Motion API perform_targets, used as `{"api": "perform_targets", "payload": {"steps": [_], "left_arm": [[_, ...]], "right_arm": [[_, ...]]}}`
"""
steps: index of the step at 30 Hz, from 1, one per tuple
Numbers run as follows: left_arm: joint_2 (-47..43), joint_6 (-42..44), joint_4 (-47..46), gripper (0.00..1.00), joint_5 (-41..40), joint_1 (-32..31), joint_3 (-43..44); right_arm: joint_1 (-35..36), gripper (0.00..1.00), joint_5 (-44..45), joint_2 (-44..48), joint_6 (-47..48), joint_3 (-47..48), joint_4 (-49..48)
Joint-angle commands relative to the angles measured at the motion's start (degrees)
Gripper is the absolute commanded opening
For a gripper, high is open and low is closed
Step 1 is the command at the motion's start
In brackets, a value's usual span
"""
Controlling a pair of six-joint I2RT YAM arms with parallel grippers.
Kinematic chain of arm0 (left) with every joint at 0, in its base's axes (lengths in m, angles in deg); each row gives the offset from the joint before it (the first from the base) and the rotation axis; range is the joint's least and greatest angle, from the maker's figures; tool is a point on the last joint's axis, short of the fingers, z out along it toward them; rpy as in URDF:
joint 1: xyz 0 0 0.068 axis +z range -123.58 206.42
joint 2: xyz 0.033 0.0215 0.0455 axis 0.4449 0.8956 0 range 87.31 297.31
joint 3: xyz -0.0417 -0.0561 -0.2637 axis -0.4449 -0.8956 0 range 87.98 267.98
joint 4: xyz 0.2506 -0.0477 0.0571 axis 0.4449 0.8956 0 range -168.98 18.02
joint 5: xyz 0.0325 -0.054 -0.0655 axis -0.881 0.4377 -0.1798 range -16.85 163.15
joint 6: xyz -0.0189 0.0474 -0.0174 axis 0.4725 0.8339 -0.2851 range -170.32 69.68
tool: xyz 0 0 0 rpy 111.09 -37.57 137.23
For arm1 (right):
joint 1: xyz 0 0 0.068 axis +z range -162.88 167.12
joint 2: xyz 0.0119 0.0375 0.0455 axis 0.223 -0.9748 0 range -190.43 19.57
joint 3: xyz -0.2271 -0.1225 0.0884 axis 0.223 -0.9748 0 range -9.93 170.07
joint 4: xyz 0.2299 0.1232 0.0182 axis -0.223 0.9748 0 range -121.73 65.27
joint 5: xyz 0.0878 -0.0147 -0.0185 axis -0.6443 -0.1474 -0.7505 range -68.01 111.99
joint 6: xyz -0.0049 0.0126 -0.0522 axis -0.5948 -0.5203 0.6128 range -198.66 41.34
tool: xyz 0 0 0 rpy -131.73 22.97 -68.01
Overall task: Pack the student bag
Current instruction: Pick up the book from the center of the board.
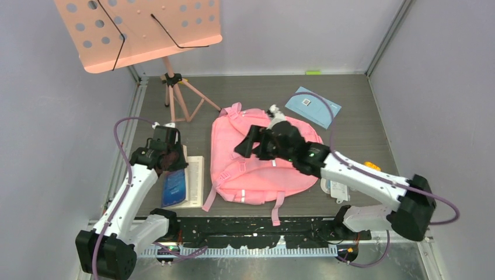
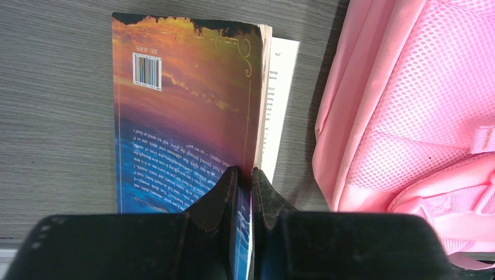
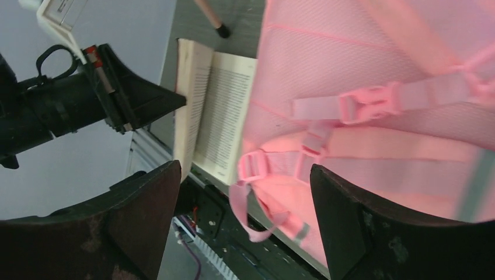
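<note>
The student bag (image 1: 257, 172), a large pink backpack, lies flat in the middle of the table with its mesh back and straps facing up. It also shows in the left wrist view (image 2: 408, 105) and the right wrist view (image 3: 379, 146). Just left of it lies a paperback book (image 1: 175, 188) with a blue and orange cover (image 2: 187, 116). My left gripper (image 2: 245, 175) is shut on the book's cover edge and holds it lifted, so open pages show (image 3: 219, 111). My right gripper (image 3: 245, 192) hovers open and empty above the bag's left half (image 1: 250, 146).
A salmon-pink perforated music stand (image 1: 140, 29) on a tripod (image 1: 178, 96) stands at the back left. A light blue booklet (image 1: 315, 105) lies behind the bag on the right. A white item (image 1: 338, 188) and a small orange thing (image 1: 372, 166) lie right of the bag.
</note>
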Motion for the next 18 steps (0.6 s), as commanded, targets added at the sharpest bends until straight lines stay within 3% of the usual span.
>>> {"api": "perform_targets", "payload": {"steps": [1,8,13,18], "left_arm": [[-1.81,-0.83,-4.12,0.00,1.79,-0.02,1.03],[-2.07,-0.83,-4.00,0.00,1.79,-0.03,1.18],[-1.72,-0.75,-3.79,0.00,2.09,0.04,1.21],[-1.58,-0.64,-3.62,0.00,2.00,0.02,1.36]], "right_arm": [[8.29,0.86,2.62,-10.37,-5.64,3.22,-19.17],[16.32,0.84,-3.75,-28.67,-5.44,9.27,-31.75],[18.10,0.84,-4.63,-34.84,-2.11,11.93,-36.49],[18.60,0.84,-8.26,-40.44,-4.69,13.38,-42.20]]}}
